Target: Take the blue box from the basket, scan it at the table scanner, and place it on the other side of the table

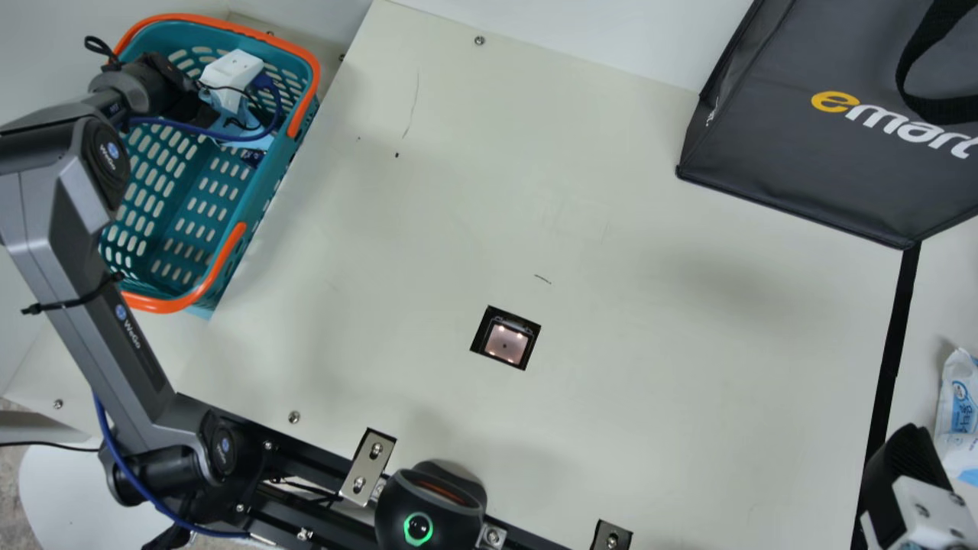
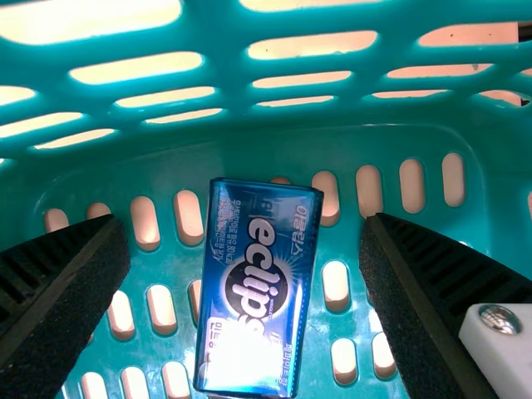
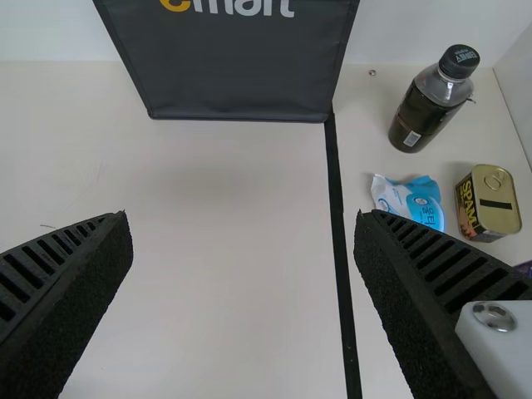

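In the left wrist view, the blue box (image 2: 256,287) is being shown, glossy, white-lettered; both jaw pairs are being held spread.

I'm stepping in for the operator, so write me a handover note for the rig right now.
Left claw: open, its fingers on either side of the blue box, not gripping it.
Right claw: open, holding nothing, over the table.
Box: in the teal basket.
Scanner: window set in the table.
Done: left claw lined up at the box.
Left: grip, lift, scan, then place, probably beyond the black strip.
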Motion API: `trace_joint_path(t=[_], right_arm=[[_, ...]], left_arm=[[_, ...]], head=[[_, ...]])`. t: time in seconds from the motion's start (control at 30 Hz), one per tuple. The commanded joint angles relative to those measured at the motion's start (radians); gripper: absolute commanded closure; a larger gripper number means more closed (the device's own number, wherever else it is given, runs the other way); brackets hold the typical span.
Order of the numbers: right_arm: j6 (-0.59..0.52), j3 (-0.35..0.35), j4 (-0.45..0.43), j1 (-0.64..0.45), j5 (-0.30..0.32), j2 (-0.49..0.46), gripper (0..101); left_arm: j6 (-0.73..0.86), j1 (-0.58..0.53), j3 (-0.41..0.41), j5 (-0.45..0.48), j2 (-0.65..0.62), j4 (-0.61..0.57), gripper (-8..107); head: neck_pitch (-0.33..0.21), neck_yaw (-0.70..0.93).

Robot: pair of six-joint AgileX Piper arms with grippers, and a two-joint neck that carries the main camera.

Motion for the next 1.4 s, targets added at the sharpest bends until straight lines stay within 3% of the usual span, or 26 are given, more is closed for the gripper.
trace_joint_path(t=[0.0, 0.43, 1.03, 1.37], right_arm=[[0.0, 0.0, 0.0, 0.0, 0.0, 0.0, 6], [0.0, 0.0, 0.0, 0.0, 0.0, 0.0, 6], [0.0, 0.0, 0.0, 0.0, 0.0, 0.0, 6], [0.0, 0.0, 0.001, 0.0, 0.002, 0.0, 6]], left_arm=[[0.004, -0.001, 0.006, -0.001, -0.009, -0.009, 9], [0.035, 0.001, 0.078, -0.031, -0.074, -0.044, 9], [0.001, 0.003, 0.062, -0.035, -0.049, 0.001, 9], [-0.002, 0.002, 0.07, -0.04, -0.05, 0.011, 76]], head=[[-0.024, 0.004], [-0.024, 0.004], [-0.024, 0.004], [-0.024, 0.004]])
